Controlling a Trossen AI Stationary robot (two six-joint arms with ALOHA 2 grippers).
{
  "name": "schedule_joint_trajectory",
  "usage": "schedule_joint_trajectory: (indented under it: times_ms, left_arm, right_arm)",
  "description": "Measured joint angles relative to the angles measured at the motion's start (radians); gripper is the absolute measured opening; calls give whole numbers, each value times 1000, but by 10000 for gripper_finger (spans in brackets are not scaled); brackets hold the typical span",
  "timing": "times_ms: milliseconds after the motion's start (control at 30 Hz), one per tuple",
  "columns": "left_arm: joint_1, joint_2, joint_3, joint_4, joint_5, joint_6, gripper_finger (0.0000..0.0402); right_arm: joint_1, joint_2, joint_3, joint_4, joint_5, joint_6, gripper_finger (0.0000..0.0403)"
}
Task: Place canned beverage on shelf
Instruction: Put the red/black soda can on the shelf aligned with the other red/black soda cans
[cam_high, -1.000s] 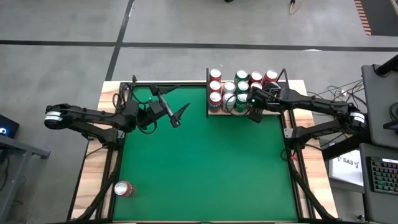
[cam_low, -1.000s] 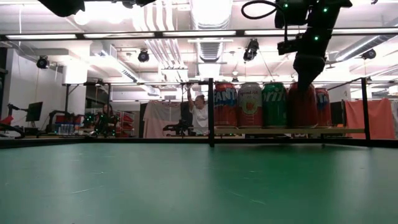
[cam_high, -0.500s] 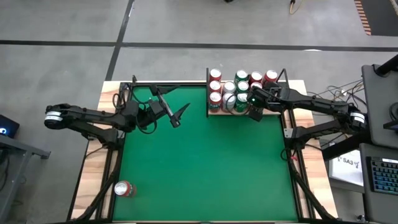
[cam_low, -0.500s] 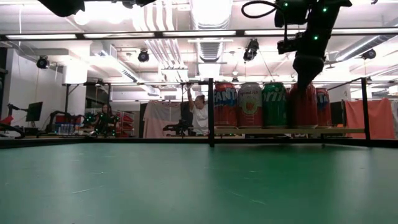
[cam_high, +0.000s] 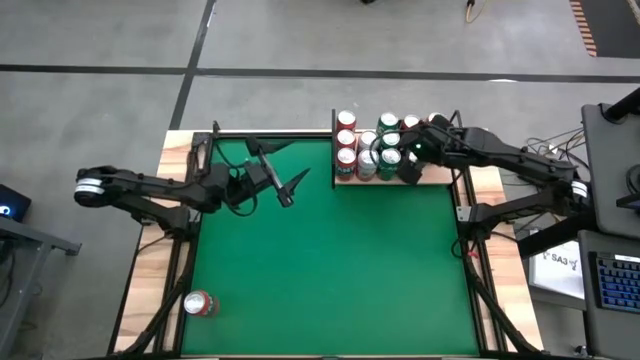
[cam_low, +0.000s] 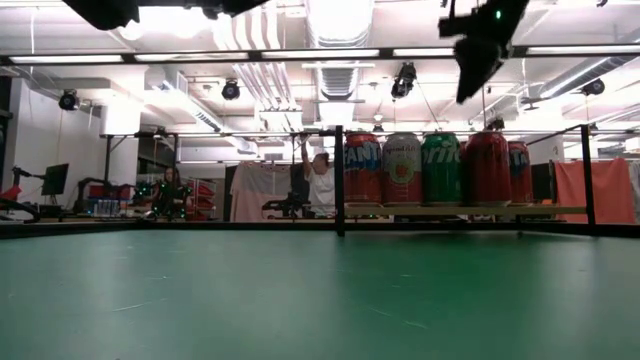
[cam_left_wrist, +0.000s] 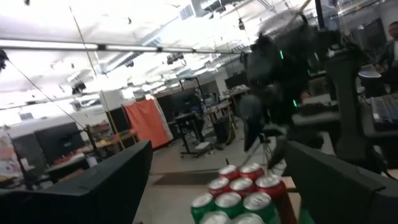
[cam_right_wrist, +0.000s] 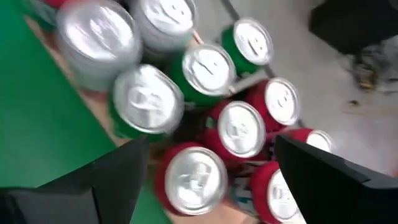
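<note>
- While the shelf (cam_high: 432, 178) at the far right of the green tabletop (cam_high: 330, 260) carries a tight cluster of upright cans (cam_high: 375, 145), the right gripper (cam_high: 408, 168) hangs above them with its fingers spread and nothing between them, clear of the can tops in the low view
- Seen from the right wrist, silver lids of red and green cans fill the space between the two dark fingers, so the gripper looks down at a slant on the pack; it reads as released, not gripping
- Packed in close rows against the black rods, the cans use most of the small board and support one another, which is likely why they stand so near together
- One red can (cam_high: 198, 304) stands upright near the front left corner of the green tabletop, well apart from the shelf; it is the only beverage not yet shelved, so the task looks nearly done but not finished
- Over the far left part of the table, the left gripper (cam_high: 292, 187) hovers with jaws apart and empty, pointed toward the shelf, whose cans show in its wrist view
- Because that stray can lies on the left arm's side, I judge the left arm better placed to fetch it, and it already stands upright, like the others
</note>
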Motion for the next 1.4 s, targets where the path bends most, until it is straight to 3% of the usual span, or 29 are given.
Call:
schedule_joint_trajectory:
  times_ms: [167, 267, 600, 767, 1100, 1400]
  left_arm:
    - [-3, 47, 0, -3, 26, -42, 350]
    - [-3, 65, 1, -5, 77, -81, 344]
    - [-4, 121, 56, -45, 103, -190, 261]
    - [-4, 126, 70, -80, 102, -196, 186]
    - [-3, 120, 79, -109, 101, -177, 12]
    - [-3, 120, 79, -109, 101, -175, 15]
  right_arm:
    - [33, -31, 68, -33, -142, 51, 312]
    - [43, -67, 75, -51, -188, 113, 274]
    - [38, -116, -43, -52, -39, 336, 28]
    - [17, -98, -136, 27, -24, 428, 11]
    - [-30, -86, -250, 159, -21, 447, 9]
    - [-30, -86, -283, 198, -22, 433, 9]
